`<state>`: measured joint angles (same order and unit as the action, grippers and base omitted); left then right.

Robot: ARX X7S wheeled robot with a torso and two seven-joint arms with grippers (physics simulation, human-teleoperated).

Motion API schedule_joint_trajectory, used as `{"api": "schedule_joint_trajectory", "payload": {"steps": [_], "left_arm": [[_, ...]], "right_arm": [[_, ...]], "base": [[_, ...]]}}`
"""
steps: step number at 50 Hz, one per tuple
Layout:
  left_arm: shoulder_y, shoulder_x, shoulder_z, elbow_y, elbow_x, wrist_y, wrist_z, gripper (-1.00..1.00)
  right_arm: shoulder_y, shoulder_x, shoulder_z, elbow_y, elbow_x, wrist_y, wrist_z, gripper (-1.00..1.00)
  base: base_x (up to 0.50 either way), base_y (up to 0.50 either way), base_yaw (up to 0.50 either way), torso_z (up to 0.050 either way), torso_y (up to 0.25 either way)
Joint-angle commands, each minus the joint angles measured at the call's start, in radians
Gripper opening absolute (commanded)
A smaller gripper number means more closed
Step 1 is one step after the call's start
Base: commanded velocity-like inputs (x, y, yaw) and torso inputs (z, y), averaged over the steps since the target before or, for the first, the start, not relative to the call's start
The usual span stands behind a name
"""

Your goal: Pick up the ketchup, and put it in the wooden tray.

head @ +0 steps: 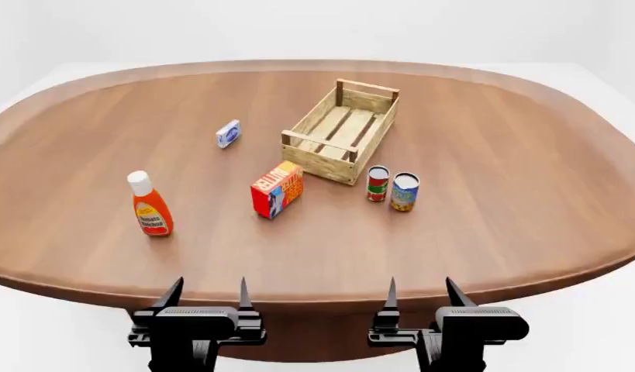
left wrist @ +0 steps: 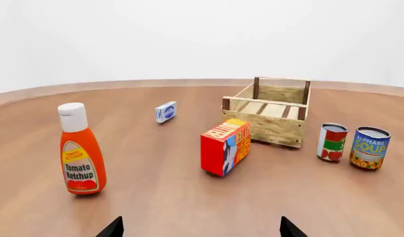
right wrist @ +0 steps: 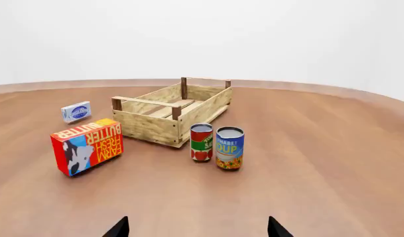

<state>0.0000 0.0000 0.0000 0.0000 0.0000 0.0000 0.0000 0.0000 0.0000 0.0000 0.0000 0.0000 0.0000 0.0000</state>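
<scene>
So the ketchup (head: 150,205) stands upright on the worktop (head: 524,155) out at about 9 o'clock, well apart from the wooden tray (head: 341,130) up around 12. Both hands, left hand (head: 205,294) and right hand (head: 419,293), sit spread open near the worktop's front edge, holding nothing. Bottle's probably light, squeezy and a bit slick, so I'd pinch the wider lower body, not the white cap.

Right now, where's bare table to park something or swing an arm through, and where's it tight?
Free: the table's right side past the two cans; the near strip between both end effectors and the ketchup; the far-left stretch behind the small blue box. Crowded: the centre, where the butter box, cans and wooden tray cluster.
</scene>
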Motion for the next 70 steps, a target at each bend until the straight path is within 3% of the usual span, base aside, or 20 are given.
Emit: {"api": "schedule_joint_trajectory", "payload": {"steps": [1,14,31,48,70], "left_arm": [[0.000,-0.016,0.017,0.001,-0.018,-0.001,-0.016,1.00],[-0.049,-0.059,0.038,0.000,-0.041,-0.010,-0.074,1.00],[-0.235,-0.129,0.089,0.213,-0.066,-0.255,-0.024,1.00],[-0.254,-0.150,0.108,0.251,-0.076,-0.280,-0.029,1.00],[-0.252,-0.165,0.134,0.273,-0.072,-0.275,-0.051,1.00]], "right_arm": [[-0.003,0.016,-0.023,-0.007,0.015,0.002,0.016,1.00],[-0.059,0.068,-0.064,-0.105,0.050,0.029,0.026,1.00],[0.059,0.156,-0.053,-0.375,0.100,0.399,0.022,1.00],[0.194,0.228,-0.032,-0.518,0.157,0.635,-0.009,1.00],[0.218,0.242,-0.020,-0.526,0.189,0.656,-0.014,1.00]], "base": [[0.00,0.00,0.00,0.000,0.000],[0.00,0.00,0.00,0.000,0.000],[0.00,0.00,0.00,0.000,0.000],[0.08,0.00,0.00,0.000,0.000],[0.50,0.00,0.00,0.000,0.000]]}}
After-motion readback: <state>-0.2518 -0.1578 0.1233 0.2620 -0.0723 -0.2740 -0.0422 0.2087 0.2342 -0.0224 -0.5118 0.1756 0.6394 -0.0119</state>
